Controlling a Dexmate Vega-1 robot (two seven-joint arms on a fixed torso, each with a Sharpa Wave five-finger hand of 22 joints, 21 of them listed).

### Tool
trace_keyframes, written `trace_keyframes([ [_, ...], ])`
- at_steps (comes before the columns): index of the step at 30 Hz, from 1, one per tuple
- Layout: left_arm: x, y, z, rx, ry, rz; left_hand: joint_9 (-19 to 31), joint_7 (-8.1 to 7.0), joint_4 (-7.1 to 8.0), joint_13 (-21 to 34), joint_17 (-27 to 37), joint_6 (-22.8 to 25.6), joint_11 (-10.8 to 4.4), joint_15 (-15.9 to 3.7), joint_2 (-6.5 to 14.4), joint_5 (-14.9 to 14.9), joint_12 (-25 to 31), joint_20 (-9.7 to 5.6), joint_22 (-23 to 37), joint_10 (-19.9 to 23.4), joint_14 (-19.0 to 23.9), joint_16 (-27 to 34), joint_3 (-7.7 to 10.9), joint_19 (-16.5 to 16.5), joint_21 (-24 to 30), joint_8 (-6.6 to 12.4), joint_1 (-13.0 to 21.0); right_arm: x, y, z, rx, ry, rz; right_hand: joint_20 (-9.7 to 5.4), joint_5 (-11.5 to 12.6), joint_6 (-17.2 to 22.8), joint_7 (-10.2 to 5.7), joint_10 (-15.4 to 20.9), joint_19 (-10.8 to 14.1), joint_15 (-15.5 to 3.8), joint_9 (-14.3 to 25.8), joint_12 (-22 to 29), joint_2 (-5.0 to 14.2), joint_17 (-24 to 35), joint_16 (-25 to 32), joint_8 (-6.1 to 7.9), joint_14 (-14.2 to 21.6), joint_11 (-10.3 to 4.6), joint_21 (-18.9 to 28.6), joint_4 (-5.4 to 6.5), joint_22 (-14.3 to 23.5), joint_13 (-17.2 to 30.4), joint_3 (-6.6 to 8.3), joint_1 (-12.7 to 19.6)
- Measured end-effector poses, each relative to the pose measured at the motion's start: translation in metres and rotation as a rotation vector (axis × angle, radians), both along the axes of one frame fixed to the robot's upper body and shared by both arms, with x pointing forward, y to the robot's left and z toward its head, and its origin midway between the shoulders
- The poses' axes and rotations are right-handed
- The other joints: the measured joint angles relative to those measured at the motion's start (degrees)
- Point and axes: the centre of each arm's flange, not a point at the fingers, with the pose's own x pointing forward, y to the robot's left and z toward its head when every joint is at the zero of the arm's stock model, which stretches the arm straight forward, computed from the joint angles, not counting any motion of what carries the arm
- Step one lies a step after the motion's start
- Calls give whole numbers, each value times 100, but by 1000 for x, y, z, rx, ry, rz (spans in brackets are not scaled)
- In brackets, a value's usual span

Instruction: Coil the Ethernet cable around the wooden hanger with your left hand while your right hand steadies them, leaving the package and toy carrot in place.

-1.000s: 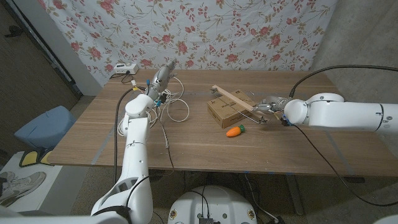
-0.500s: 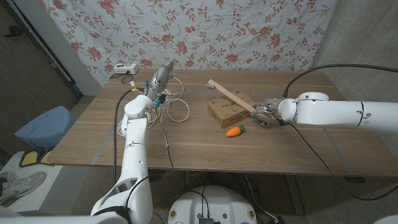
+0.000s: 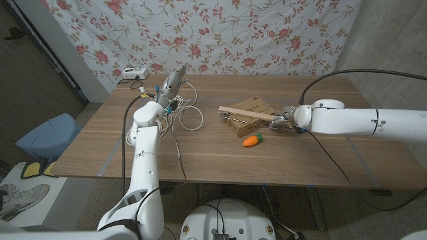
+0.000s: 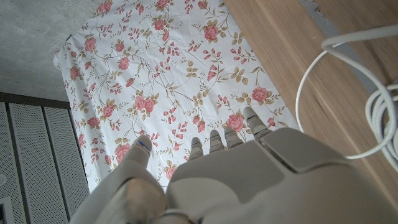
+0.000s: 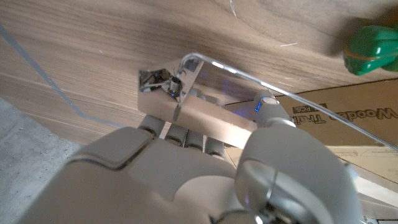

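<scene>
Head view: hanger (image 3: 248,114) gripped by right hand (image 3: 285,121), held over package (image 3: 252,115), carrot (image 3: 251,141) at 6 o'clock. Cable (image 3: 186,115) loose beside left hand (image 3: 171,86), which is open and empty. Coiling not begun.

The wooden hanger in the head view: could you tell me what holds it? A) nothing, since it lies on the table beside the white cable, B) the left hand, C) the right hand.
C: the right hand grips the wooden hanger at one end, above the brown cardboard package.
</scene>
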Motion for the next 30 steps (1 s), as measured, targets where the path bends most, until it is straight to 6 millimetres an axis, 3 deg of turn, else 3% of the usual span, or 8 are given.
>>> trace_keyframes([
  [2, 0, 0, 0, 0, 0, 1, 0, 0, 0, 0, 0, 0, 0, 0, 0, 0, 0, 0, 0, 0, 0, 0, 0, 0, 0, 0, 0, 2, 1, -1, -6, -1, 1, -65, 0, 227, -54, 271, 149, -15, 2, 82, 91, 90, 153, 51, 256, -70, 51, 5, 6, 9, 38, 302],
  [7, 0, 0, -1, 0, 3, 1, 0, 0, 0, 0, 0, 0, 0, 20, 0, 0, 0, 0, 0, 0, 20, 0, 0, 0, 0, 0, 0, 5, 4, -1, -27, -13, 2, -354, -68, 1413, -219, 1362, 539, -88, 16, 481, 491, 642, 920, 285, 1209, -232, 226, 87, 53, 95, -10, 1043],
  [11, 1, 0, -1, 1, 6, 2, 0, 0, 0, 0, 0, 0, 0, 20, 0, 0, 0, 0, 0, 0, 20, 0, 0, 0, 0, 0, 0, 6, 6, -4, -32, -17, -1, -474, -233, 1944, -207, 1900, 658, -154, 16, 739, 626, 1025, 1339, 334, 1697, -262, 330, 385, 78, 208, -34, 1131],
  [16, 2, -3, -2, 8, 14, 0, 0, 4, 0, 0, 0, 4, -23, 0, 2, 0, 0, -20, 0, 22, 41, 0, 0, 62, 0, 0, -2, 7, 6, -5, -20, -25, -7, -613, -288, 2136, -138, 2235, 547, -247, 41, 944, 652, 1324, 1509, 262, 1973, -274, 400, 1009, 144, 342, 128, 1135],
  [20, 4, -6, -3, 19, 25, 4, 0, 31, 0, 0, -14, 31, -11, -31, 48, 0, 0, -41, 0, 51, 71, 0, 0, 104, 0, 0, 2, 6, 3, -5, -3, -48, -16, -655, -289, 2166, -125, 2530, 529, -295, 81, 1185, 652, 1582, 1651, 200, 2194, -332, 526, 1168, 185, 493, -30, 1135],
  [24, 5, -8, -2, 29, 32, 14, 0, 31, -24, 0, -14, 31, -11, -32, 77, 28, 0, -21, 0, 51, 72, 0, 25, 124, 0, 0, 30, 2, -2, -4, 17, -99, -25, -698, -211, 2330, 38, 2932, 579, -396, 244, 1663, 625, 2095, 1988, 215, 2602, -445, 716, 1280, 241, 829, -142, 1108],
  [28, 4, -10, -1, 38, 35, 20, 0, 31, -34, 0, -14, 31, -11, -32, 99, 28, 0, -21, 0, 51, 72, 0, 34, 124, 0, -23, 53, -3, -6, -4, 35, -150, -26, -712, -133, 2442, 150, 3063, 696, -515, 669, 2454, 611, 3194, 2646, 469, 2939, -572, 1094, 1288, 400, 1690, -150, 1093],
  [30, 3, -12, 0, 42, 30, 19, 0, 31, -49, 0, -14, 31, -11, -32, 131, 28, 0, -21, 0, 51, 72, 0, 49, 124, 0, -23, 84, -4, -6, 3, 37, -206, -28, -704, -111, 2442, 150, 3130, 724, -551, 910, 2894, 611, 3840, 3002, 604, 2976, -640, 1318, 1328, 498, 2252, -45, 1094],
])
